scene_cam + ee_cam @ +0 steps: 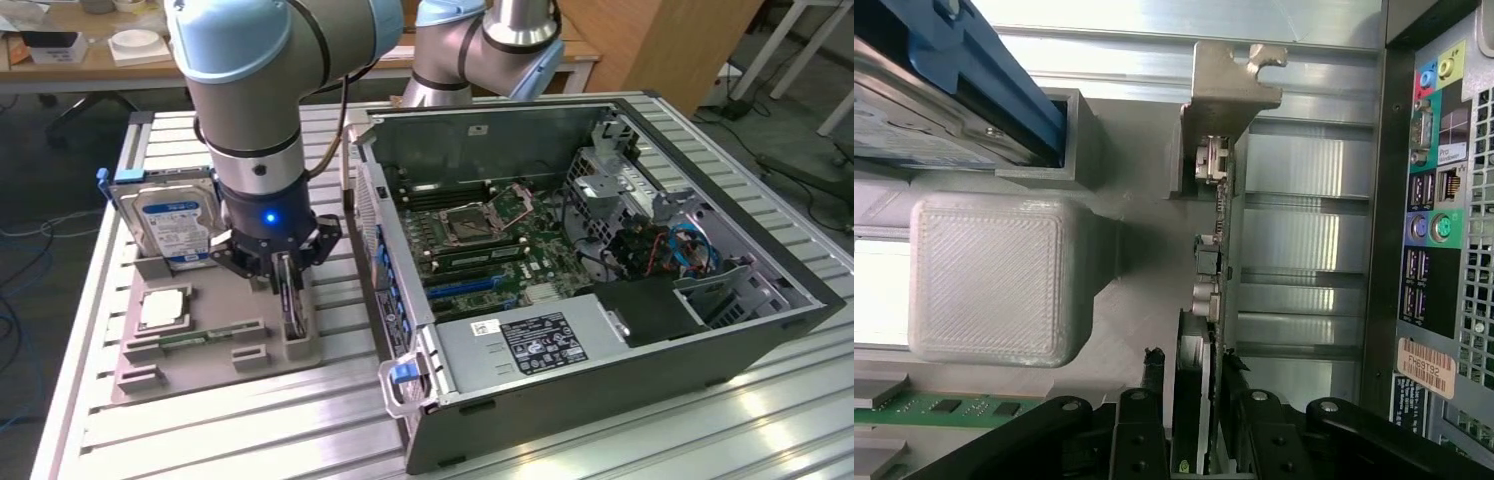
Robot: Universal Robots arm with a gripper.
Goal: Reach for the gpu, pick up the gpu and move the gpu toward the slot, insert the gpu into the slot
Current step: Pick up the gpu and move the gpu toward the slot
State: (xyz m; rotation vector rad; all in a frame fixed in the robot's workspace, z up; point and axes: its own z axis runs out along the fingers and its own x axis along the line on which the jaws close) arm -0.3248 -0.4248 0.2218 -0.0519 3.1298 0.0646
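While the gpu (292, 312) stands on its long edge in a slotted holder (302, 350) on the grey fixture tray (200, 378), the arm's gripper (286, 262) hangs low over it, set astride the card's upper edge. Seen from the wrist, the gripper (1194, 370) frames the thin card edge-on. The gpu (1210, 290) runs straight away from it to its metal end bracket (1226, 90), which points toward the end of the tray where the hard drive (167, 225) stands in its own holder. Whether the tool is clamped on the card or merely placed around it cannot be told. The card's long axis lies roughly parallel to the port-studded rear panel (1439, 200) of the open computer case (601, 400), which sits just beside the tray on the exterior view's right. A green memory stick (207, 337) stands on its edge in holders on the tray, to the exterior view's left of the card. Inside the case, the blue slot (458, 284) lies on the green motherboard (527, 250), well apart from the card, with the case's rear wall between them.
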